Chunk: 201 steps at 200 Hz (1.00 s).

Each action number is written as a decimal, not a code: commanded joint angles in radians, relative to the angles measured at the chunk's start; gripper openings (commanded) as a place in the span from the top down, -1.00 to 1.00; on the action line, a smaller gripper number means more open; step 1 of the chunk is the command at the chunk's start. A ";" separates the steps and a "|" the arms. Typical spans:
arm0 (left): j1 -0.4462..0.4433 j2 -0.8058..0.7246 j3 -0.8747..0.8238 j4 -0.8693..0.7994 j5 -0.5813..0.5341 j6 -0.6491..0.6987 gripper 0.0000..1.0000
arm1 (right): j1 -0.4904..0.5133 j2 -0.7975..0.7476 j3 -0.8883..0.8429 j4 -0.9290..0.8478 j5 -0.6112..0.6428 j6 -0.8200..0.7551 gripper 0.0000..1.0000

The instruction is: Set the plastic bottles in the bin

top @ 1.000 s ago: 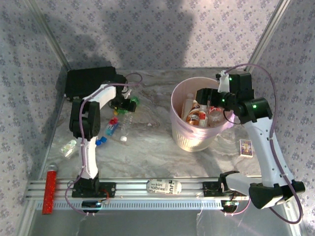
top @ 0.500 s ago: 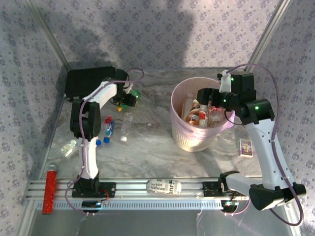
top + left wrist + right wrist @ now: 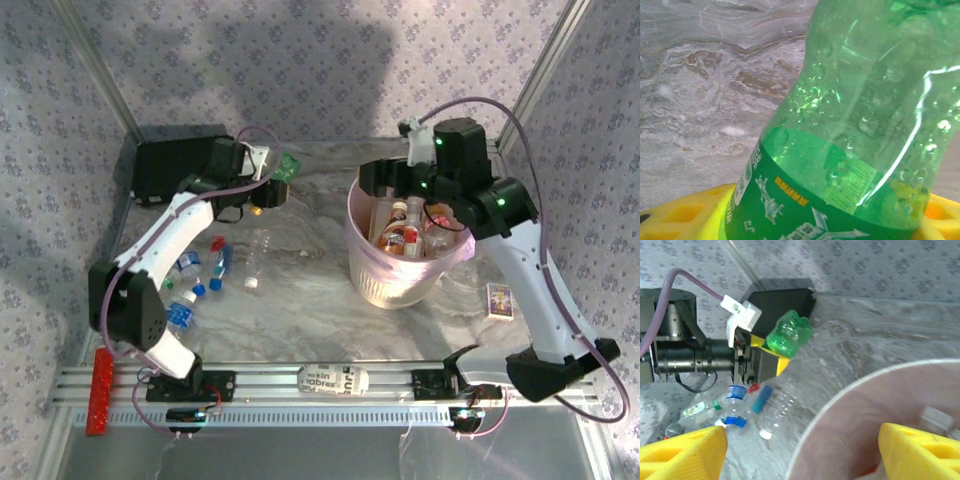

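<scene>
1. Our left gripper (image 3: 770, 354) is clamped on the green bottle (image 3: 789, 334), to the far left of the bin (image 3: 352, 222), seemingly ready to carry it over.
2. Our right gripper (image 3: 378, 180) hangs wide open and empty above the bin's far rim.
3. Other bottles (image 3: 215, 262) lie on the table at left.

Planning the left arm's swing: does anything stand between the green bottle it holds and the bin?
Yes: the right gripper hangs over the bin's rim on the green bottle's side, likely in that path.
</scene>
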 commanded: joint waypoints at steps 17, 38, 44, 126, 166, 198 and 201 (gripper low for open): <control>-0.007 -0.183 -0.131 0.139 0.109 -0.135 0.50 | 0.110 0.092 0.109 0.079 0.012 0.009 -0.63; -0.015 -0.280 -0.209 0.229 0.166 -0.214 0.64 | 0.160 0.149 0.156 0.104 0.009 0.009 -0.63; -0.021 -0.301 -0.228 0.258 0.187 -0.236 0.65 | 0.173 0.165 0.169 0.114 0.007 0.009 -0.63; -0.097 -0.402 -0.308 0.481 0.294 -0.404 0.76 | 0.218 0.372 0.316 0.135 -0.051 0.042 -0.88; -0.108 -0.409 -0.320 0.536 0.292 -0.432 0.77 | 0.200 0.415 0.330 0.130 -0.080 0.069 -0.88; -0.120 -0.394 -0.314 0.544 0.291 -0.436 0.77 | 0.191 0.429 0.328 0.146 -0.111 0.079 -0.64; -0.120 -0.393 -0.315 0.545 0.291 -0.436 0.77 | 0.191 0.429 0.327 0.146 -0.110 0.080 -0.60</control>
